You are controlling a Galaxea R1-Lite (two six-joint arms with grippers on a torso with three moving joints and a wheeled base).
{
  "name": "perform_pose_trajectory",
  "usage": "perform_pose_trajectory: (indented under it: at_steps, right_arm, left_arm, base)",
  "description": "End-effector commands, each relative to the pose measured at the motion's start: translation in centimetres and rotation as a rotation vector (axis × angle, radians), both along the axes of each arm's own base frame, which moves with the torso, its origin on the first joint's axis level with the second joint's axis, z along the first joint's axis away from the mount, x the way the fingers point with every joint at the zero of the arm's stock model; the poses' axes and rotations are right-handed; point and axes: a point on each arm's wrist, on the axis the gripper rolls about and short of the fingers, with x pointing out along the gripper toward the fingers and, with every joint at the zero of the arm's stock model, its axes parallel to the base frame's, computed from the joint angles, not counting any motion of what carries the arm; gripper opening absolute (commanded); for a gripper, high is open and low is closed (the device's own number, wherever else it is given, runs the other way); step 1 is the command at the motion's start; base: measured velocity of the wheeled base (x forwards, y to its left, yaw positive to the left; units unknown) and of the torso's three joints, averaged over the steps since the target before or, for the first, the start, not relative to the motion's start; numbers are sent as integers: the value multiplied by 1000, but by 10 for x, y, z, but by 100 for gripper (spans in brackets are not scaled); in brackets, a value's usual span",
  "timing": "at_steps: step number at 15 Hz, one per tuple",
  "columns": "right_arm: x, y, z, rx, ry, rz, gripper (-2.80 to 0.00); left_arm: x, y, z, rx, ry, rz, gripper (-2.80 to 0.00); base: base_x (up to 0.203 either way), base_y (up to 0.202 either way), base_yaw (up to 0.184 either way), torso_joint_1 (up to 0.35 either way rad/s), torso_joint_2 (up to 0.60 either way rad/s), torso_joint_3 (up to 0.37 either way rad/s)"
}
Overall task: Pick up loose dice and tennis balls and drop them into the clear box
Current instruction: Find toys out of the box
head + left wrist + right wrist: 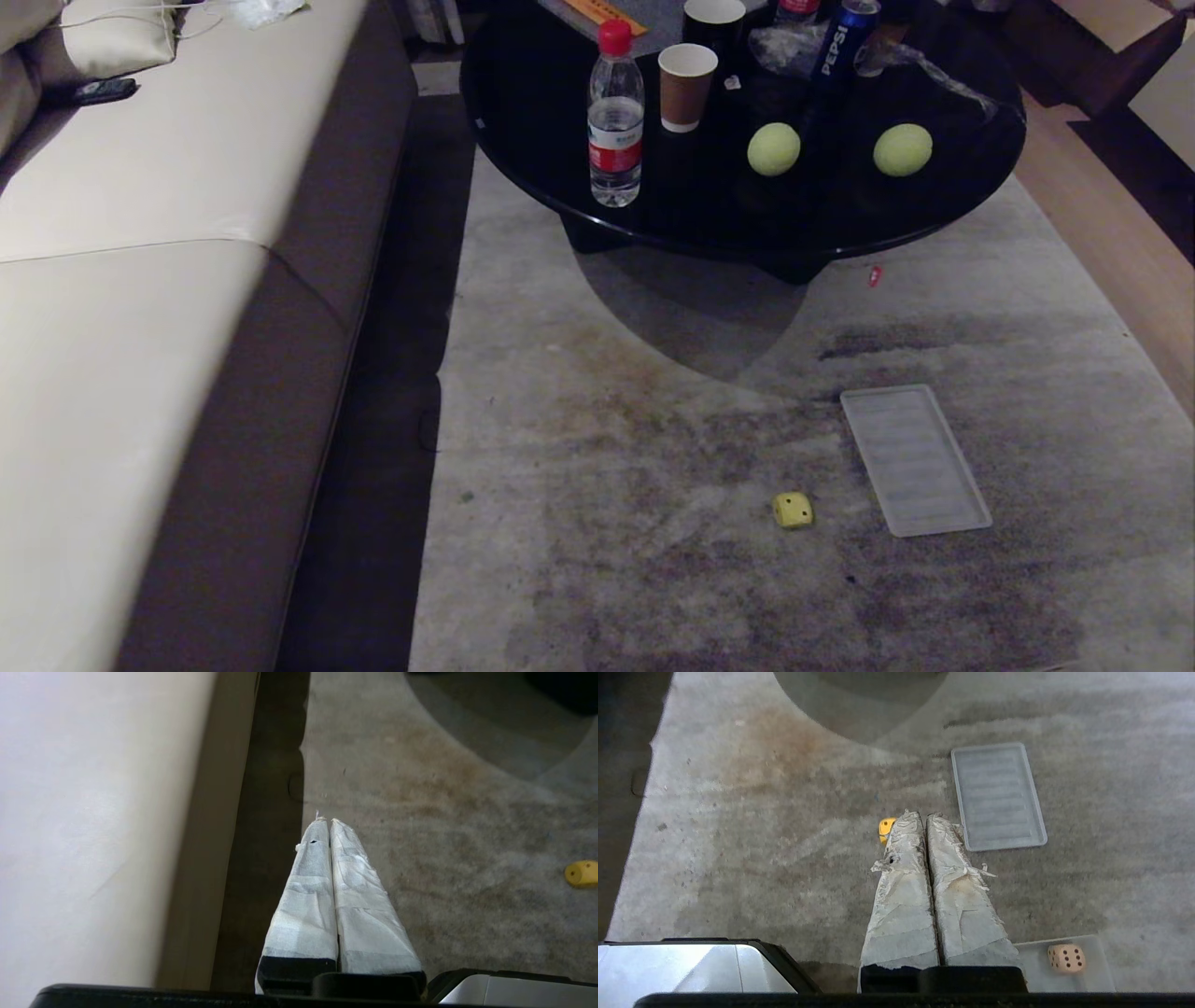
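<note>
Both grippers, left (330, 821) and right (920, 814), are hanging clenched, empty; tennis balls (774, 148) risk rolling off the worktop (541, 112).

A home living room: a cream sofa (140, 280) at nine o'clock, a round black coffee table (560, 103) with drinks at twelve, a worn rug (653, 523) underfoot.

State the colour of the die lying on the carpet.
Yellow with dark dots: the die, clearest in the head view.
</note>
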Motion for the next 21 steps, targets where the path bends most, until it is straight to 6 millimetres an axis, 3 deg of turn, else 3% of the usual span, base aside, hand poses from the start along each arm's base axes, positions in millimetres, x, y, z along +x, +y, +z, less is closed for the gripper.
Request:
perform_pose_trajectory:
  at_steps: [1, 21]
  right_arm:
    - [1, 0, -3, 0, 11, 1, -280]
    - [1, 0, -3, 0, 11, 1, -280]
  left_arm:
    - [0, 0, 0, -1, 2, 1, -280]
    - [0, 0, 0, -3, 2, 1, -280]
  base:
    - [0, 0, 0, 4, 2, -203]
    - [0, 0, 0, 2, 4, -197]
